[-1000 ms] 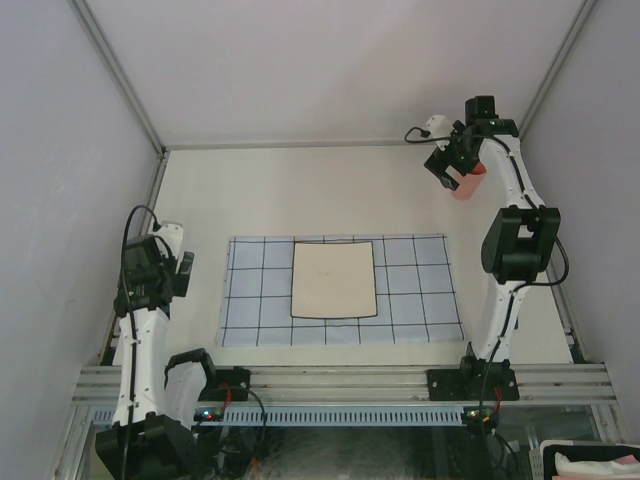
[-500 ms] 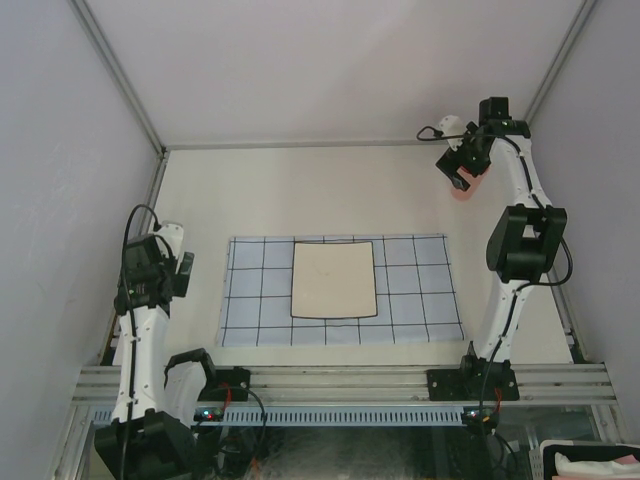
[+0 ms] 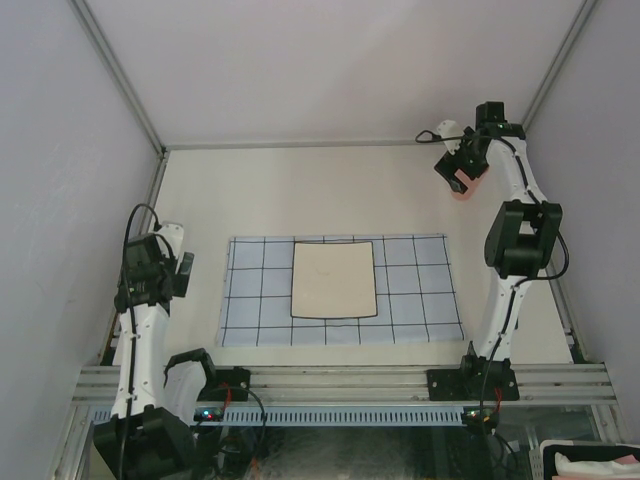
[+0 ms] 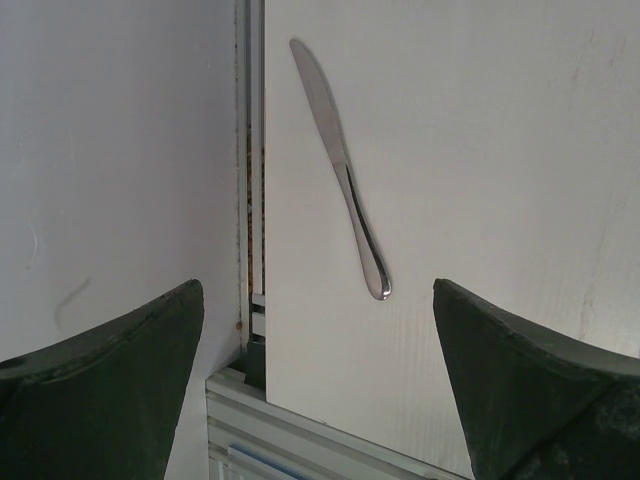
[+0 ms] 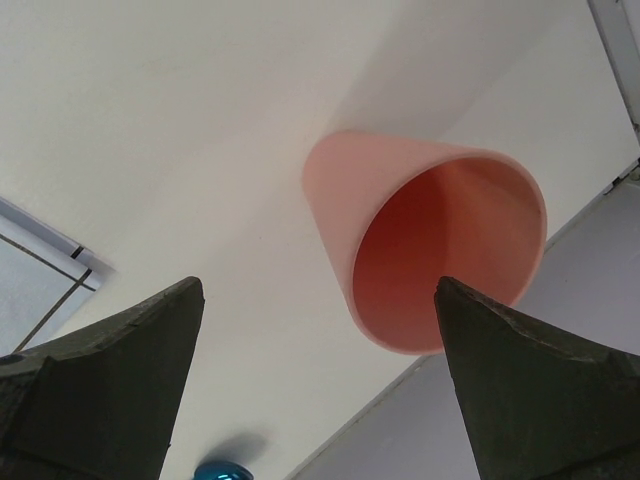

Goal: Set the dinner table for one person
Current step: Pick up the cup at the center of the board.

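Dinner table (image 3: 300,190) fills the middle of the overhead view, barely set I'd say. Right gripper (image 5: 317,283) hangs wide open near a pink cup (image 5: 430,250) in the upper right corner, not gripping it. Left gripper (image 4: 316,284), wide open too, is above a knife (image 4: 345,170) by the rail (image 4: 250,150). Only a checked cloth (image 3: 410,290) with a beige square (image 3: 334,280) lies centre; cup and knife aren't placed yet.
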